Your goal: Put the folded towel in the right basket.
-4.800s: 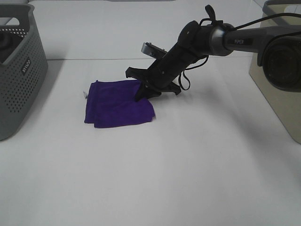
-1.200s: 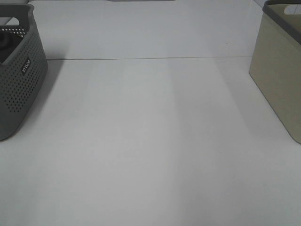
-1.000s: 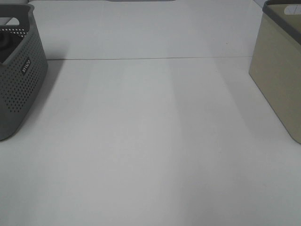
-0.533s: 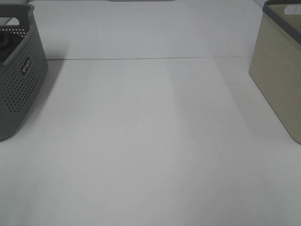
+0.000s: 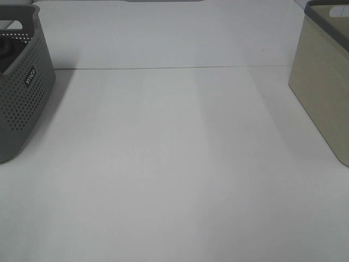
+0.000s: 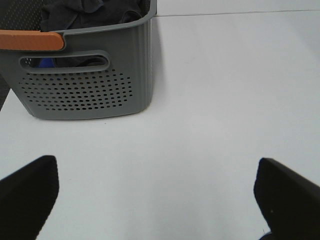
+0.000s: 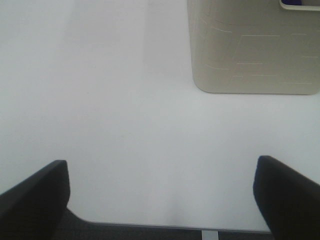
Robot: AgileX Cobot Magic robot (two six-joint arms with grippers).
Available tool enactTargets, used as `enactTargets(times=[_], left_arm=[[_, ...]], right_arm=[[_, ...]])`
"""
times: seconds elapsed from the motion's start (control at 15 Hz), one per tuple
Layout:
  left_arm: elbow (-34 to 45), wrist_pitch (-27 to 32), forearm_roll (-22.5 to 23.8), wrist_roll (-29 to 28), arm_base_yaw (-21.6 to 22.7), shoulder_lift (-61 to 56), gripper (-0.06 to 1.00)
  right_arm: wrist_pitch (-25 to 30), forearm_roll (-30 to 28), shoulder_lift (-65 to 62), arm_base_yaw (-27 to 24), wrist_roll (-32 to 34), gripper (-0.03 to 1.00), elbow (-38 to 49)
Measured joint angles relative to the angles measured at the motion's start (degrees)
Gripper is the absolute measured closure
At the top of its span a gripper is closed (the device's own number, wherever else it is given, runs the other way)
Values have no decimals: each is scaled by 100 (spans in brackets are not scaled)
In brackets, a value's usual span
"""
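The purple folded towel does not show on the table in the exterior high view. A sliver of blue-purple shows through the handle slot of the beige right basket in the right wrist view; I cannot tell if it is the towel. The beige basket stands at the right edge in the exterior high view. My right gripper is open and empty above bare table, short of the basket. My left gripper is open and empty, short of the grey basket. Neither arm shows in the exterior high view.
The grey perforated basket stands at the left edge and holds dark clothes. It has an orange handle. A seam runs across the white table at the back.
Earlier the right arm was down on the purple towel at the table's middle. Now both the towel and the arm are gone from the exterior view. Nothing in that view has moved in the last second.
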Motion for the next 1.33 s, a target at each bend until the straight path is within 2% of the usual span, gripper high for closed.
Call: enactTargets(times=[0.47,0.8,1.33], left_arm=[[0,0,0,0,0,0,-5],[0,0,0,0,0,0,-5],[0,0,0,0,0,0,-5]], right_arm=[[-6,0,-17,0,-17,1,0],[-17,0,-17,-441,-17,1,6],[-17,0,-17,-441,-17,1,6]])
